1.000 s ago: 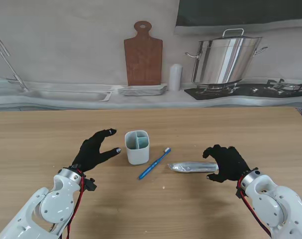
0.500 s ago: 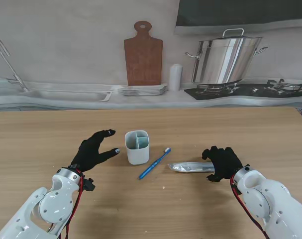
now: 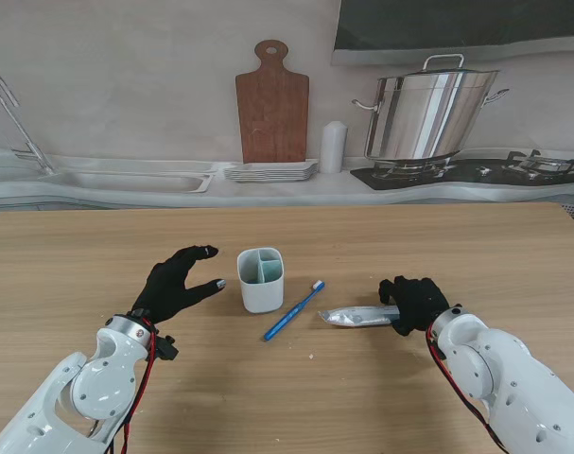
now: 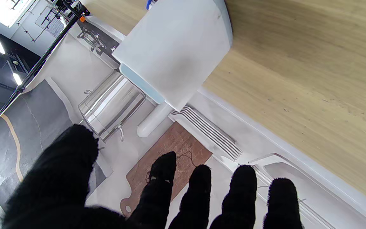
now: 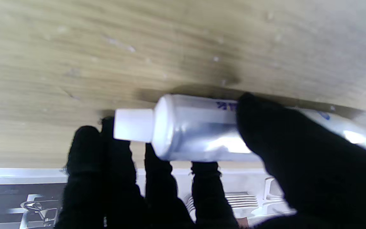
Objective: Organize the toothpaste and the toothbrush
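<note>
Toothpaste [image 3: 359,315] lies flat on the wooden bench [image 3: 296,397] in your stand view, right of centre, its right end wrapped by the right hand [image 3: 414,303], whose black fingers curl over the tube. Just left of the tube, the blue toothbrush [image 3: 293,311] lies slantwise, bristle end farther from you. The white three-compartment holder [image 3: 261,278] stands upright just beside it. Your left hand [image 3: 176,285] hovers near the holder's left side, fingers spread, gripping nothing and not touching it.

In the left wrist view, the holder [image 4: 173,51] fills the middle, with the spread fingertips [image 4: 162,173] apart from it and from each other.

In the right wrist view, the right hand [image 5: 202,178] grips the toothpaste [image 5: 195,127]: the thumb presses one side of the silver tube, the fingers [image 5: 202,184] close on the other, and the white cap [image 5: 133,125] pokes out past them. You can see the tube sitting against the bench [image 5: 106,47], or very near it.
</note>
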